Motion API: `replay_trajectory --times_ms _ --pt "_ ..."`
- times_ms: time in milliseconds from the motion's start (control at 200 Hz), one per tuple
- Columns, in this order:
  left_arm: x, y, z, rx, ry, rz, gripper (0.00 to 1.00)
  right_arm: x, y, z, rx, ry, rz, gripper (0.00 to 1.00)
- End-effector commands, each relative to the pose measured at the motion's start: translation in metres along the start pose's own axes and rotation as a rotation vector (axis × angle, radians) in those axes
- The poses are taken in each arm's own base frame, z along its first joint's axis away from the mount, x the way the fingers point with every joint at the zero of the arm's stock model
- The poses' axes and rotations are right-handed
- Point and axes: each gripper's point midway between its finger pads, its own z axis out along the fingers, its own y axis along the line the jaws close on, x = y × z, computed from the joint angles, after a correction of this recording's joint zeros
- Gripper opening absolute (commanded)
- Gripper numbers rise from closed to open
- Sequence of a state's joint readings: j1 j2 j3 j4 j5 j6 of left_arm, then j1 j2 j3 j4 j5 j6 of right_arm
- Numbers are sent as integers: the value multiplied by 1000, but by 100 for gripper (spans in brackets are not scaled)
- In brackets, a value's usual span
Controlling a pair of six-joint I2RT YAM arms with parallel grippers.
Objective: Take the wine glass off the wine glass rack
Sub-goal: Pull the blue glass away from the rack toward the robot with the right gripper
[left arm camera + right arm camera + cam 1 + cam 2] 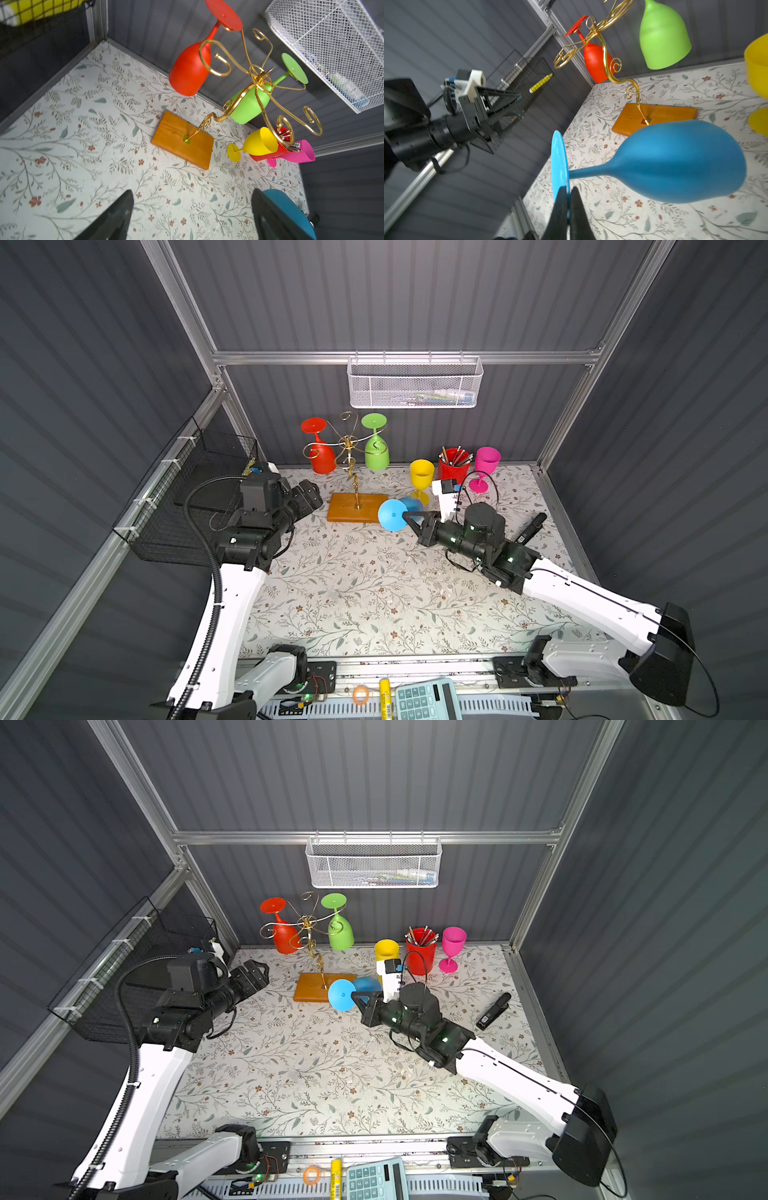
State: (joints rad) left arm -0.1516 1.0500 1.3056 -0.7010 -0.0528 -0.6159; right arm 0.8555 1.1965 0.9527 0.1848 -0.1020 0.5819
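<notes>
Left gripper [313, 497] hovers at the left with jaws spread wide, holding nothing; the wine glass rack [348, 443] stands far centre, a red glass [322, 458] and a green glass [377, 454] hanging upside down from it; just right of its wooden base [353, 509], the blue wine glass [675, 162] is held sideways, off the rack, its foot rim pinched tight by the right gripper [568, 199].
</notes>
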Motion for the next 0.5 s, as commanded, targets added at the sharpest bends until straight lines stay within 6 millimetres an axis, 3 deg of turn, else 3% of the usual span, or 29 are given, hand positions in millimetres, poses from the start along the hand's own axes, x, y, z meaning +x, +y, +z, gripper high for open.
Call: replay_trajectory --times_ms 0,230,495 --pt "39 13 -9 -18 124 -139 88 0 9 -9 -31 -54 -314 0" --pt "87 18 -12 6 288 -332 86 39 -7 -6 -10 -97 -632 0" --pt "129 16 -1 7 462 -559 83 80 1 12 35 -127 -966 0"
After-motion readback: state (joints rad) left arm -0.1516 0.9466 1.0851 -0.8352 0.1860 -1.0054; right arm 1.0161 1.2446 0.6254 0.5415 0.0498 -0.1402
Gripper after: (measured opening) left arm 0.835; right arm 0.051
